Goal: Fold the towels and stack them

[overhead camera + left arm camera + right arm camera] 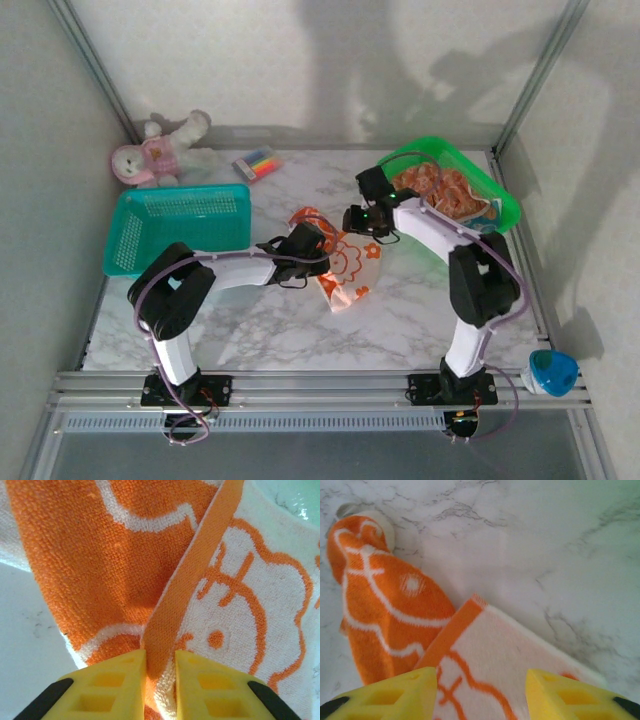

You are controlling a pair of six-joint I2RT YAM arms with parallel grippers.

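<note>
An orange-and-white towel (348, 272) lies crumpled on the marble table (400, 320) between both arms. My left gripper (303, 243) is shut on the towel's orange hem (172, 605), which is pinched between its yellow fingertips (127, 672). My right gripper (360, 220) hovers over another corner of the same towel (495, 650). Its jaws stand wide apart with the white, orange-lined cloth between them and nothing pinched. A bright orange part of the cloth (375, 605) bunches to the left. More towels (445, 192) fill the green basket (500, 205).
A teal basket (135, 240) stands at the left, with a pink-and-white plush toy (150, 152) and a pack of markers (258, 162) behind it. A blue object (552, 372) sits off the table's near right corner. Frame posts and walls enclose the table.
</note>
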